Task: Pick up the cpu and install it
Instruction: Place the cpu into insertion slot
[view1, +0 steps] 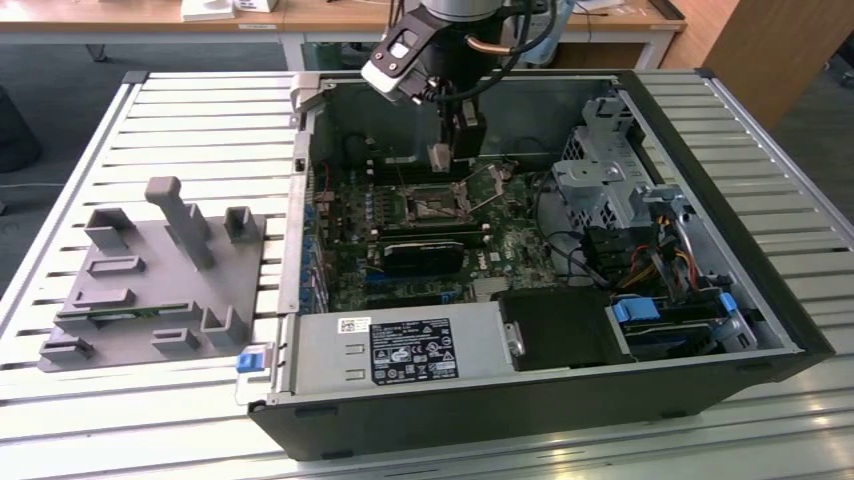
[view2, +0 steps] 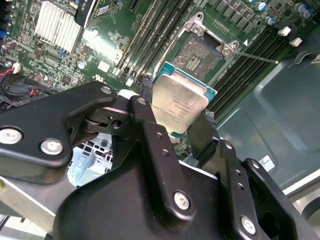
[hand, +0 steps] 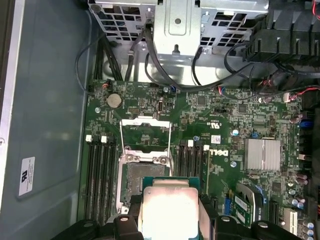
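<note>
Silver-grey metal, smooth and faintly glossy: the cpu (view2: 179, 102) is a flat square with a thin green rim. It is clamped by two opposite edges between the fingers (view2: 204, 135) of the black pincer (view2: 176, 111). The pincer is closed on the chip, and nothing else touches it.

Just beyond the pincer, lower down on the board, lies the socket (view2: 202, 55). It is a dark square bed of fine contacts inside a bright steel frame. Its load plate (hand: 146, 123) is flipped open on the far side. The chip hangs near the socket, and I judge it is not yet centred over it.

To do this well, I think the chip should be squared to the frame with edges parallel. It should also come down level, since any tilt risks bending the contacts.

Farther from the pincer, long ribbed memory slots (hand: 100, 170) flank the socket. Beyond them are a finned aluminium heatsink (hand: 262, 155) and a perforated sheet-metal cage (hand: 185, 20).
</note>
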